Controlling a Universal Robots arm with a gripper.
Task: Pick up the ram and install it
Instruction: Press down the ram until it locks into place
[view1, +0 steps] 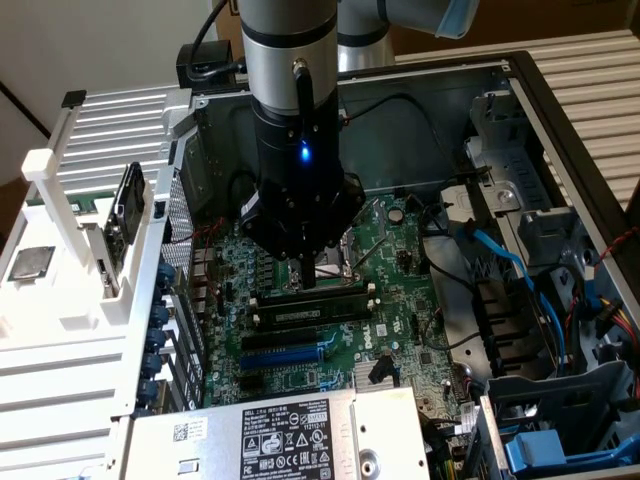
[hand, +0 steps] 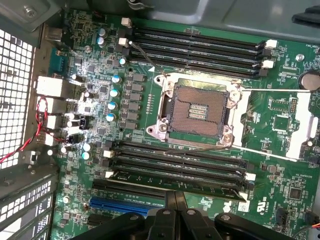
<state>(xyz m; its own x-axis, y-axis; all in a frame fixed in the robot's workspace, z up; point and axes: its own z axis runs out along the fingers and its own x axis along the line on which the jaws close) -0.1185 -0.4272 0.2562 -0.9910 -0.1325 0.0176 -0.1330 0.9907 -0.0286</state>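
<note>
The hand (view1: 312, 283) presses down, clenched, on the ram (hand: 175, 176) — seated along its memory slot (hand: 177, 170) beside the CPU socket (hand: 196, 110), apparently to latch it.

One pincer (hand: 175, 200) shows at the lower middle of the wrist view, its fingers pressed together. One ram (hand: 175, 177) stick sits in a slot just above it. One open processor socket (hand: 196, 110) lies mid-frame. Four long black memory slots (hand: 195, 45) run across the upper part of that frame, and four more (hand: 175, 157) below the socket. One blue expansion slot (hand: 117, 204) shows at lower left. In the exterior view, one grey power supply (view1: 280, 435) fills the bottom centre.
</note>
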